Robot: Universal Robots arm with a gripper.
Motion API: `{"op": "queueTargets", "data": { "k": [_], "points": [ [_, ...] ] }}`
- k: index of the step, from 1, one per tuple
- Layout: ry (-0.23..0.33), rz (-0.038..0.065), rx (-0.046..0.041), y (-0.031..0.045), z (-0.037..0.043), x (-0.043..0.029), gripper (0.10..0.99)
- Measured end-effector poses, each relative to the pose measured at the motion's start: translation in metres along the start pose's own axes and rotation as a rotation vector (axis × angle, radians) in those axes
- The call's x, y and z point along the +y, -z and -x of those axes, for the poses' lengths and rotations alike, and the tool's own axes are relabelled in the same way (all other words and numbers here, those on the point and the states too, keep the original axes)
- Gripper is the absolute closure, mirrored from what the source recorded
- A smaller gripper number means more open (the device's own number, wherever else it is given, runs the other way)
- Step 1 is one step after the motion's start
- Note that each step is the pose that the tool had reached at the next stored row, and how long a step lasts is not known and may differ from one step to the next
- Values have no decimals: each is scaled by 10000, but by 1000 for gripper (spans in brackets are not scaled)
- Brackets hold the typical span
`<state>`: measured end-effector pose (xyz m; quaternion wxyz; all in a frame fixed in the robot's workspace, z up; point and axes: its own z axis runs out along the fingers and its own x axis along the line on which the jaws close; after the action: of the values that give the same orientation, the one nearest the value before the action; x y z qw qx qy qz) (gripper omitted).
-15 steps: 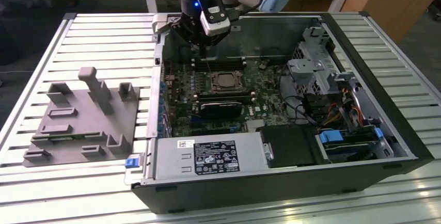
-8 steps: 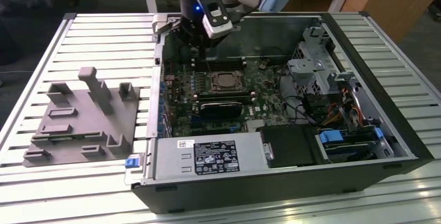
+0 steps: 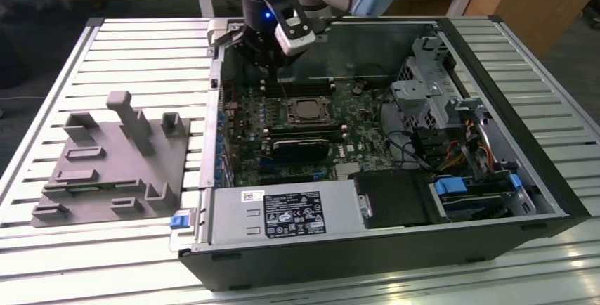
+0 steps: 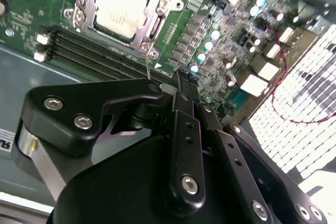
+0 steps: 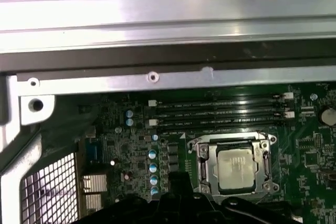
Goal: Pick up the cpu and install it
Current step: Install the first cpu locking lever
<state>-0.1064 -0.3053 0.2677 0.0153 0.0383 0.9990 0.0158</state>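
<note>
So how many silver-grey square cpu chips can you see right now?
1. The silver-grey square cpu sits in the metal-framed socket on the green motherboard, also seen in the second wrist view and exterior view. Others could be hidden elsewhere in the case.

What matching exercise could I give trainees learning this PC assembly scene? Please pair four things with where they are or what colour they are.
Things:
1. cpu
2. gripper
3. grey fixture tray
4. power supply

Descriptions:
A. on the slatted table, outside the case, at the exterior view's left
B. black, hanging over the motherboard near the memory slots
C. silver-topped, lying in the socket frame
D. metal box with a label, along the near edge of the case

Pairs: 1-C, 2-B, 3-A, 4-D
</note>
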Motion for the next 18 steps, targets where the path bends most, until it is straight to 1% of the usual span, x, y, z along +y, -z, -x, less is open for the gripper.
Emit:
{"op": "queueTargets", "data": {
  "k": [2,5,13,18],
  "points": [
    [4,0,-1,-18,-5,41,980],
    [5,1,-2,-41,-8,70,980],
    [12,-12,-4,-53,-9,80,980],
    [270,-8,6,-64,-12,110,980]
  ]
}}
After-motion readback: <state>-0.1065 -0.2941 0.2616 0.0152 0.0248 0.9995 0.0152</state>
